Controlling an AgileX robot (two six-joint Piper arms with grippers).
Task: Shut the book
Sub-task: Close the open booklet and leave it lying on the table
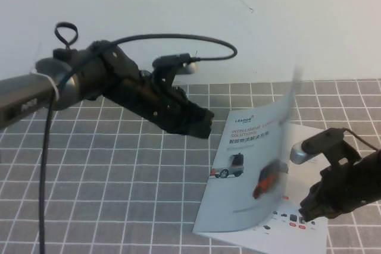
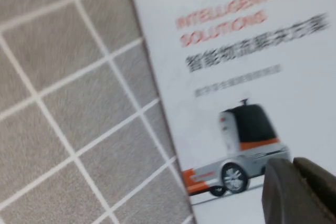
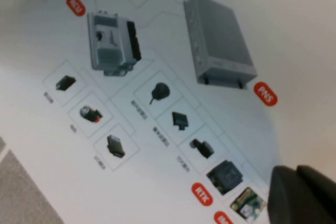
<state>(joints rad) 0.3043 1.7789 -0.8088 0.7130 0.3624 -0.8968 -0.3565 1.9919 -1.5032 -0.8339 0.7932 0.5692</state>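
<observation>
1. Book (image 1: 238, 200) lies open on the checked cloth (image 1: 119, 194), directly below and beside the right gripper (image 1: 306, 206). This gripper hangs at the near right, low over the book's right-hand side.
2. Right gripper: how far it is open cannot be told, nor whether it has hold of anything. Its wrist view shows an inner page (image 3: 157, 103) close beneath it, printed with small product pictures and red labels.
3. The cover (image 1: 268, 129) carries an orange heading and a picture of a small vehicle. It stands raised and curved just to the left of the right gripper, between the two grippers, and its upper edge is blurred.
4. Left gripper (image 1: 202, 124) hovers farther back, just beside the cover's upper left corner and above the cloth. How far it is open cannot be told, and no hold on the book can be confirmed. Its wrist view looks down on the cover's edge, where the cover meets the cloth.
5. Behind the left gripper, a black cable (image 1: 178, 40) arches over its arm. A plain white wall (image 1: 297, 16) lies beyond.
</observation>
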